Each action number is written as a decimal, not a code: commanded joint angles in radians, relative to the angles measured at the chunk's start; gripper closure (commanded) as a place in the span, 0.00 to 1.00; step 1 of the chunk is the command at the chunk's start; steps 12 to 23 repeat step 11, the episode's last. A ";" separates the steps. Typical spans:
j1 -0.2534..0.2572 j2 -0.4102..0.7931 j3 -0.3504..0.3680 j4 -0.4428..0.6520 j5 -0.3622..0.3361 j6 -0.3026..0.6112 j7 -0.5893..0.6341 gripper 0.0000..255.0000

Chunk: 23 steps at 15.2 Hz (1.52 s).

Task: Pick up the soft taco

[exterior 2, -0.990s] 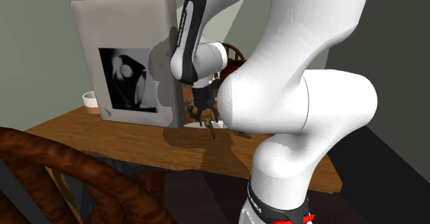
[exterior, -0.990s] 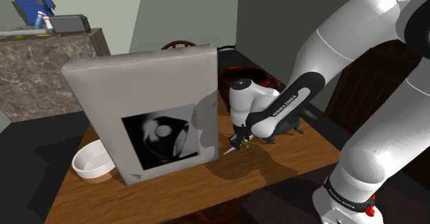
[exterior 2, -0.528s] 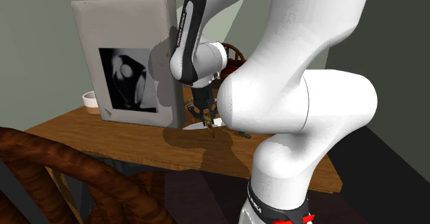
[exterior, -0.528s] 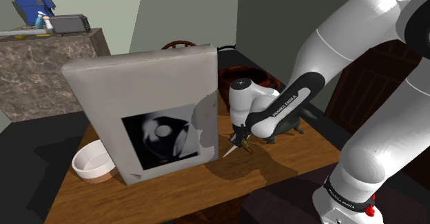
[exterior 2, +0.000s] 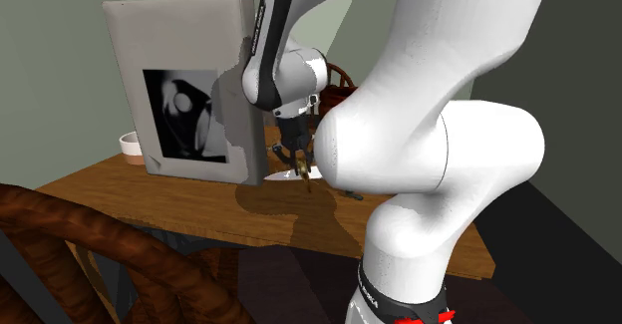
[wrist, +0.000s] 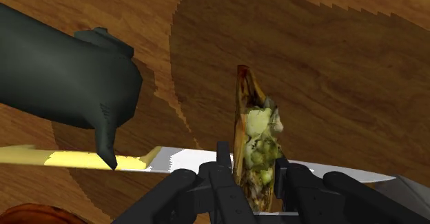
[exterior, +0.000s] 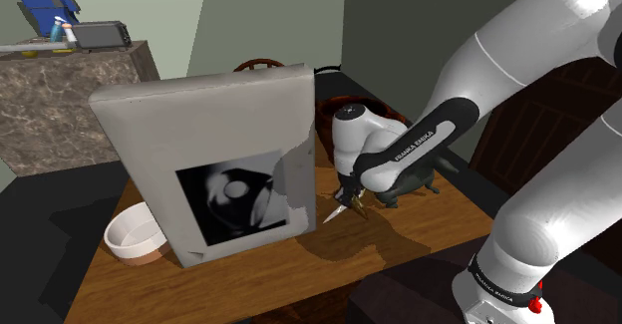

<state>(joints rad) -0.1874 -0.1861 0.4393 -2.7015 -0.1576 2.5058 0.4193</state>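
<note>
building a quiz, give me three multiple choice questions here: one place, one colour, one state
1. The white bowl sits: A on the wooden table beside the grey box; B atop the box; C on the floor.
2. Handle of the knife: A red; B blue; C yellow.
3. The gripper is: A open; B shut on the soft taco; C shut on nothing.
Key: A, it rests by the box's foot; C, yellow beside the blade; B, both fingers clasp it.

Tall box (exterior: pixel 209 162) and dark figurine (wrist: pixel 62 78) flank claw (exterior: pixel 351 202).
</note>
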 commanded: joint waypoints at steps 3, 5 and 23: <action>0.020 -0.057 -0.011 0.014 0.047 -0.066 -0.038 1.00; 0.028 -0.084 -0.018 0.022 0.064 -0.098 -0.055 1.00; 0.042 -0.134 -0.032 0.043 0.093 -0.165 -0.085 1.00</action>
